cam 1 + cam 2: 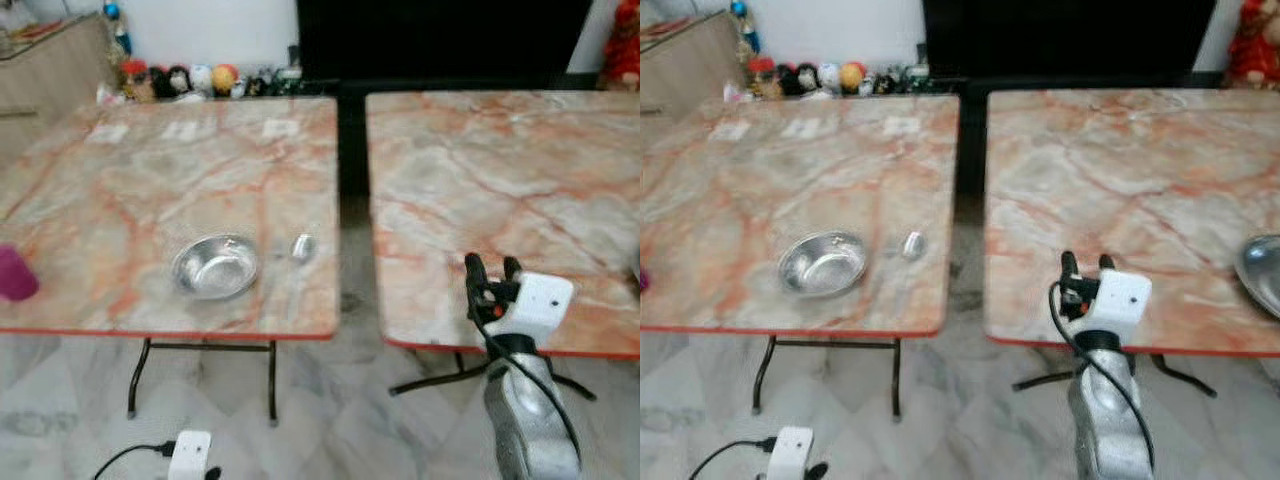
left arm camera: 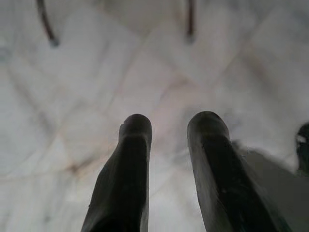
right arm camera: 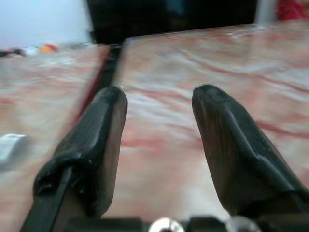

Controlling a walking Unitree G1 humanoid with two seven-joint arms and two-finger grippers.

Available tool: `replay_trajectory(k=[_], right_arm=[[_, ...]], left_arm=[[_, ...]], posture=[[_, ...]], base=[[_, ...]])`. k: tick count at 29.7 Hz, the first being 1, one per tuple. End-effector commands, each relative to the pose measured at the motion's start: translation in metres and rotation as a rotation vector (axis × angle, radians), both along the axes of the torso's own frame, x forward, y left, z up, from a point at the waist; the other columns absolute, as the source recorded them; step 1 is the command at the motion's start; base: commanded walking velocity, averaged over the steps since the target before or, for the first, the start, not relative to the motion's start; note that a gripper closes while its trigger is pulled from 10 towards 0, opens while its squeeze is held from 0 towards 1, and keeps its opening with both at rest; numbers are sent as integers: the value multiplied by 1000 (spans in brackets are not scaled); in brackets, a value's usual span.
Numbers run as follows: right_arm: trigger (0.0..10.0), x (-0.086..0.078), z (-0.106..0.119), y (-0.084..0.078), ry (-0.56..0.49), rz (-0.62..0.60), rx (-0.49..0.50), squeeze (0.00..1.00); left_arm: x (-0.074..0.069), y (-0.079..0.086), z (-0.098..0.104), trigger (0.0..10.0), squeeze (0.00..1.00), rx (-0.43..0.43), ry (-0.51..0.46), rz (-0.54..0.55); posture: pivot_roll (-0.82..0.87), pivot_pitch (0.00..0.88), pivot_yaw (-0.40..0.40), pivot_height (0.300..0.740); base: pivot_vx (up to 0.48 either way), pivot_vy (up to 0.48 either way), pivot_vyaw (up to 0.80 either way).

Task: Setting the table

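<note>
- Right tool (image 1: 492, 268): raised over the near edge of the right tabletop (image 1: 520, 170), fingers parted with a clear gap between them and nothing held (the right wrist view shows bare marble-pattern surface between the two pads).
- Left tool (image 2: 171, 145): hangs low beside the robot, pointing at the tiled floor (image 2: 159, 82); its fingers stand apart and empty.
- Task items: a steel bowl (image 1: 214, 266) sits near the front edge of the left tabletop (image 1: 150, 180), with a small shiny rounded piece (image 1: 302, 247) just beside it (too small to identify). A second steel dish (image 1: 1265, 272) lies near the front edge of the right tabletop, partly cut off by the frame.
- Hazard, gap: the two tabletops are apart, with open floor between them. An item carried across could drop there if the grip is weak.
- Hazard, slip: the bowl is thin, smooth, polished metal with a curved wall and rolled rim. Hard black fingers are likely to skid on it, and the glossy tabletop will let it slide when pushed.
- Hazard, edge: both dishes rest close to tabletop edges; a sideways nudge may push them off.
- Hazard, clutter: a pink object (image 1: 14, 272) sits near the left tabletop's front edge, and small figurines (image 1: 190, 78) line the far wall.
</note>
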State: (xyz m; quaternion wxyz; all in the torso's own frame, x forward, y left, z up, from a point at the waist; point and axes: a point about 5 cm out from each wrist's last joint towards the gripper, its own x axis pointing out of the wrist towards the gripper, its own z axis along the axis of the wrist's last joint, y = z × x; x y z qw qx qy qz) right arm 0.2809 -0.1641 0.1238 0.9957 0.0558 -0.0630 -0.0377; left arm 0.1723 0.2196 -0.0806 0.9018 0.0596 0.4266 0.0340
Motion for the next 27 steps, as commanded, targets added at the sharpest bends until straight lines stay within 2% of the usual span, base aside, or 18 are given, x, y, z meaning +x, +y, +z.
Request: replay_trajectory(k=[1,14,27], right_arm=[[10000,2,3,-9,-10,-36,-11,0],[10000,6,4,-4,-12,-27,-2,0],[10000,12,6,-1,-24,-19,11,0]], left_arm=[[0,-3,-1,10000,0,-11,2,12],[2,-2,0,10000,0,-7,-5,13],[2,-2,1,10000,0,-7,-8,11]], posture=[[-139,59,42,740],[-126,81,46,740],[-116,87,48,740]], base=[[0,480,0],[0,427,0],[0,0,0]])
